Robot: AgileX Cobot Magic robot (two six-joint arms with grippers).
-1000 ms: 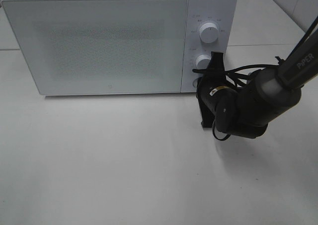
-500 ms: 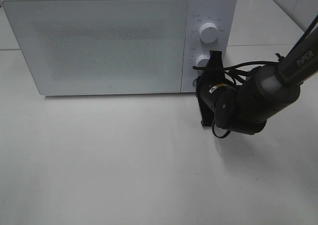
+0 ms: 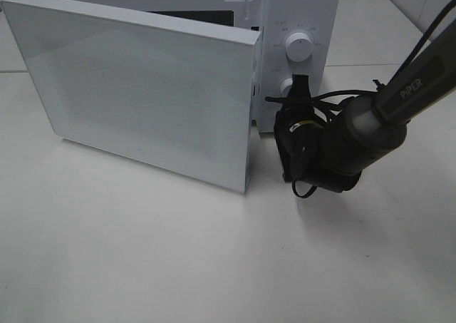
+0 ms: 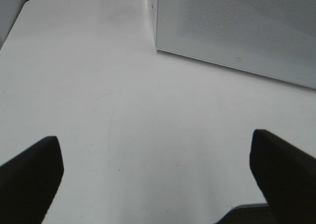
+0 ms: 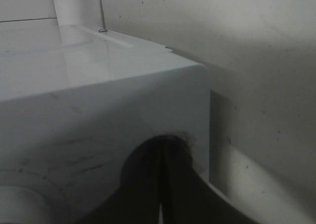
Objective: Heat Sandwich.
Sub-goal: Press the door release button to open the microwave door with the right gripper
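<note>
The white microwave [image 3: 306, 13] stands at the back of the table, and its door [image 3: 142, 88] is swung partly open towards the front. My right gripper [image 3: 281, 120] is shut, with its tips against the bottom of the control panel under the lower knob [image 3: 288, 86]. In the right wrist view the shut fingers [image 5: 170, 184] press on the panel's lower corner [image 5: 123, 115]. My left gripper [image 4: 155, 137] is open and empty, low over the table, out of the high view. The sandwich is not in view, and the little of the oven's inside that shows is dark.
The upper knob [image 3: 298, 46] sits on the control panel. The open door's free edge [image 3: 249, 123] stands close to my right wrist. The door's lower corner shows in the left wrist view [image 4: 237, 31]. The white tabletop [image 3: 178, 252] spreads in front.
The microwave door, closed in the earlier frames, has sprung partly open. My right gripper has shifted slightly left along the control panel.
</note>
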